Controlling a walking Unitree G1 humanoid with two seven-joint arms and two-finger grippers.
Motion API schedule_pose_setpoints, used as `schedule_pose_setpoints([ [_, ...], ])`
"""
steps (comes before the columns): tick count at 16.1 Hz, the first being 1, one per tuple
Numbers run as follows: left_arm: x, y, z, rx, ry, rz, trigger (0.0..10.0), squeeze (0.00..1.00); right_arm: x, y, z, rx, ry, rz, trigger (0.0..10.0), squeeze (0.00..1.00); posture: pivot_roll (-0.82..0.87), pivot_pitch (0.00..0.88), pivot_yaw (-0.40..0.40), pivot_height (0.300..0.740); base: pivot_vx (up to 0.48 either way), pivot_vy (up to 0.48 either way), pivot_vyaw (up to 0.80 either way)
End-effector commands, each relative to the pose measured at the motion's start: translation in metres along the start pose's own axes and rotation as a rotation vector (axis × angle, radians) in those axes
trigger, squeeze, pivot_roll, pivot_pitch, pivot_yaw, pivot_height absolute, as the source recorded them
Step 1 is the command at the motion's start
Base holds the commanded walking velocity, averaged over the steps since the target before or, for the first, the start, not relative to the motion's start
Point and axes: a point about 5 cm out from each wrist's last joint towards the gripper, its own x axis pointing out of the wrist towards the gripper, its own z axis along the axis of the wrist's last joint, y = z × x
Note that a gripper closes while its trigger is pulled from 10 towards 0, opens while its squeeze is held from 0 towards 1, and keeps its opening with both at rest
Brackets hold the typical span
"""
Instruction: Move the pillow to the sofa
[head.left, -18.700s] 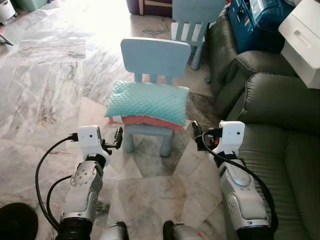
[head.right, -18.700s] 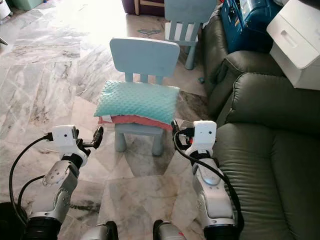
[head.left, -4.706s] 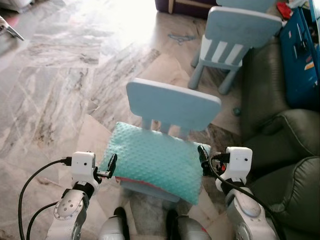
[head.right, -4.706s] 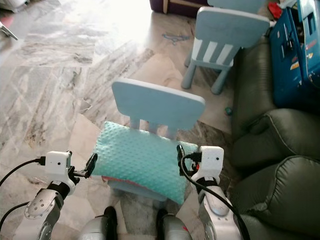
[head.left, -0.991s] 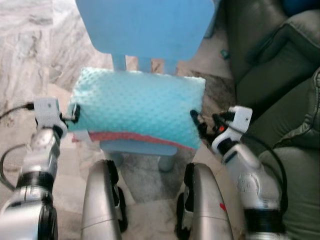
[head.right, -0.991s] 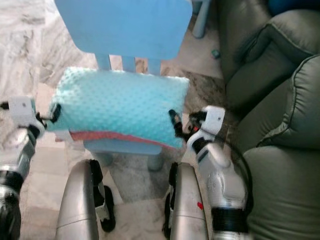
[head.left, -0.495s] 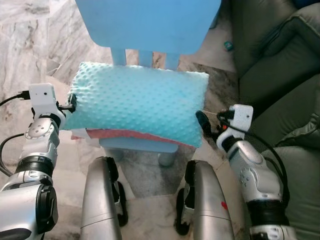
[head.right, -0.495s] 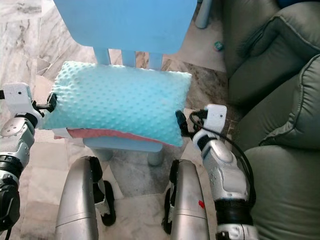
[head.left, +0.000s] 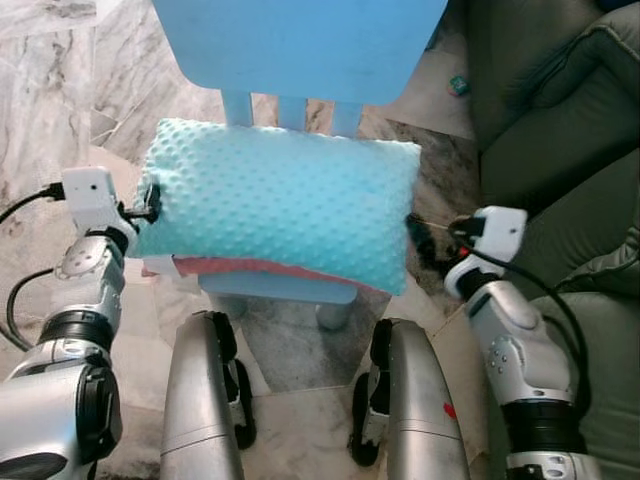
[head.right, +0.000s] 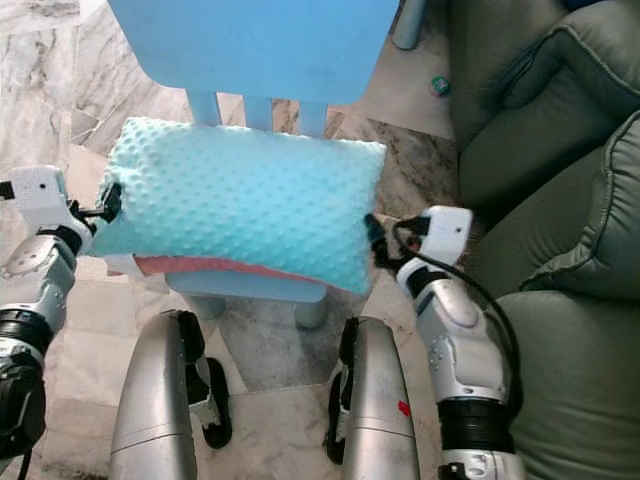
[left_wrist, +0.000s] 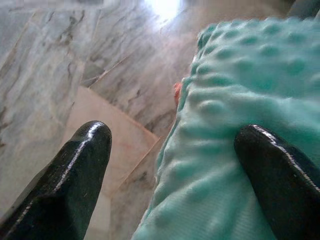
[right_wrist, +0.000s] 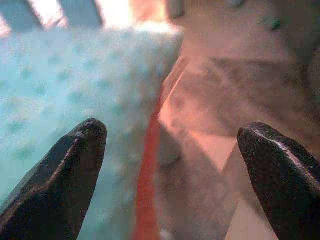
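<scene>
Flanking stage: left claw (head.left: 150, 200) and right claw (head.left: 418, 240) sit at opposite ends of the pillow (head.left: 275, 215), which lies on the blue chair (head.left: 300, 40).
Claws: both spread wide, holding nothing.
Next: judged, squeeze inward, lift, turn toward sofa (head.left: 560, 150).
Wrist views: one left fingertip (left_wrist: 277, 180) rests on the pillow; a red layer shows under it.

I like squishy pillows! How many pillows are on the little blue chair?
1 teal bumpy pillow lies on the blue chair seat. A pink layer peeks out beneath; whether that's a second pillow, I cannot tell.
</scene>
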Motion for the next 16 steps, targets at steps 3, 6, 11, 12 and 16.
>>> schedule_pose_setpoints([
  [3, -0.004, 0.005, -0.004, -0.009, -0.024, 0.026, 10.0, 1.00, -0.006, -0.004, 0.007, -0.004, -0.047, -0.023, 10.0, 1.00, -0.11, 0.434, -0.049, 0.560, 0.000, 0.000, 0.00],
  [6, -0.005, 0.009, -0.004, 0.002, -0.027, 0.043, 10.0, 1.00, -0.005, -0.003, 0.009, 0.001, -0.052, -0.019, 10.0, 1.00, -0.10, 0.427, -0.047, 0.560, 0.000, 0.000, 0.00],
  [11, 0.001, 0.012, 0.017, 0.002, -0.022, 0.008, 10.0, 0.00, -0.008, -0.003, 0.008, 0.045, -0.043, -0.003, 10.0, 1.00, -0.10, 0.428, -0.041, 0.560, 0.000, 0.000, 0.00],
  [12, 0.003, 0.013, 0.028, 0.011, -0.066, 0.010, 10.0, 0.00, -0.009, -0.004, 0.009, 0.047, -0.050, -0.009, 10.0, 1.00, -0.09, 0.429, -0.040, 0.560, 0.000, 0.000, 0.00],
  [16, 0.000, 0.017, 0.038, 0.007, -0.156, 0.031, 10.0, 0.00, -0.008, 0.000, 0.016, 0.051, -0.089, 0.000, 10.0, 0.78, -0.10, 0.425, -0.037, 0.560, 0.000, 0.000, 0.00],
])
